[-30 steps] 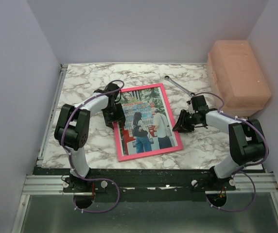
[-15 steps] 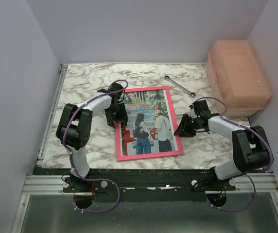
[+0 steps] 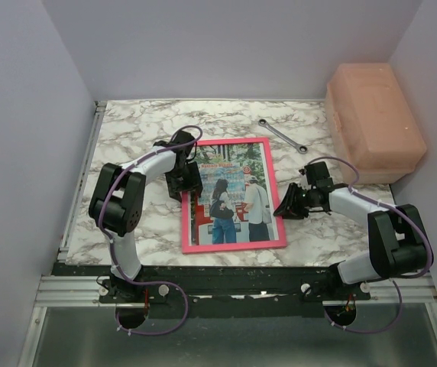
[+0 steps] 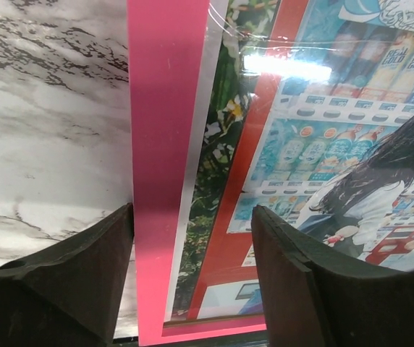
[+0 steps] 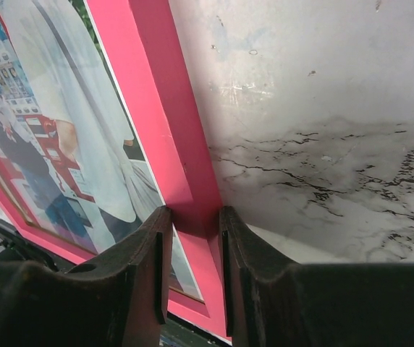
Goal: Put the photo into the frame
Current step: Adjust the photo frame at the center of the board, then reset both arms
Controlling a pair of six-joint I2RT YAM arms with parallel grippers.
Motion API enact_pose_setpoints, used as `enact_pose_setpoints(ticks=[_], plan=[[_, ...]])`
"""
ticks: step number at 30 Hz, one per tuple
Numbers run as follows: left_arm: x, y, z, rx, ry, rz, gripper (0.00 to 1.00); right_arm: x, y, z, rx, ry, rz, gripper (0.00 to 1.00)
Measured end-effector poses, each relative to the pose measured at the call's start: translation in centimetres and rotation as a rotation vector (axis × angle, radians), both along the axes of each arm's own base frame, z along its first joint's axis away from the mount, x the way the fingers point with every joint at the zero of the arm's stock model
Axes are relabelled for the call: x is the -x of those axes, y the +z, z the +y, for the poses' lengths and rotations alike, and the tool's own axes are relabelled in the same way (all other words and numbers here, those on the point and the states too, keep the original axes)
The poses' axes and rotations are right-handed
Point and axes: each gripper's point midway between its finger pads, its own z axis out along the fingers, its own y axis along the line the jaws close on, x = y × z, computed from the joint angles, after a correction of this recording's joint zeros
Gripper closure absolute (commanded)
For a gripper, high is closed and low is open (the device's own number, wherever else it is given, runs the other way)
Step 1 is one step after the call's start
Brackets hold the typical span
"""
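The pink frame (image 3: 268,191) lies face up on the marble table (image 3: 127,130), with the photo (image 3: 230,199) of two people at vending machines inside it. My left gripper (image 3: 187,182) is open at the frame's left edge. In the left wrist view it (image 4: 192,289) straddles the pink left bar (image 4: 160,144), one finger over the marble and one over the photo (image 4: 323,144). My right gripper (image 3: 286,205) is at the frame's right edge. In the right wrist view it (image 5: 192,238) is shut on the pink right bar (image 5: 156,108), beside the photo (image 5: 55,123).
A metal wrench (image 3: 282,136) lies on the table behind the frame's far right corner. A large salmon-coloured box (image 3: 373,118) stands at the back right. Walls close in the table on the left, back and right.
The frame has turned from tilted to nearly square with the table's edge. My right gripper has moved nearer with the right bar; my left gripper has shifted slightly right.
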Motion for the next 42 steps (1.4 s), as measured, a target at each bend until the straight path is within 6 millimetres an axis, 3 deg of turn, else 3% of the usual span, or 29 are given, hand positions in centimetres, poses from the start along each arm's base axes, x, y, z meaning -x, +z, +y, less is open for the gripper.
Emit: enact_pose_setpoints(ticks=[7, 11, 15, 24, 31, 37, 42], plan=[[0.1, 0.3, -0.8, 0.013, -0.012, -0.037, 0.16, -0.1, 0.7, 0.5, 0.004, -0.014, 0.008, 0.27], [0.3, 1.7, -1.1, 0.031, -0.008, -0.073, 0.14, -0.2, 1.2, 0.4, 0.024, -0.028, 0.004, 0.17], [-0.4, 4.6, -0.7, 0.064, 0.01, -0.155, 0.13, -0.3, 1.7, 0.0, 0.047, -0.045, 0.002, 0.1], [-1.8, 12.3, 3.7, 0.141, 0.106, -0.412, 0.08, -2.7, 5.9, 0.1, 0.034, -0.076, -0.141, 0.0], [0.2, 17.5, 6.8, 0.249, 0.173, -0.645, 0.02, -3.7, 10.2, -0.4, 0.021, -0.112, -0.294, 0.0], [2.2, 23.0, 7.2, 0.32, 0.159, -0.878, 0.02, -4.2, 13.1, -0.8, 0.009, -0.143, -0.395, 0.0], [3.7, 25.9, 7.5, 0.346, 0.156, -1.004, 0.02, -4.3, 16.1, -1.5, -0.001, -0.182, -0.51, 0.0]])
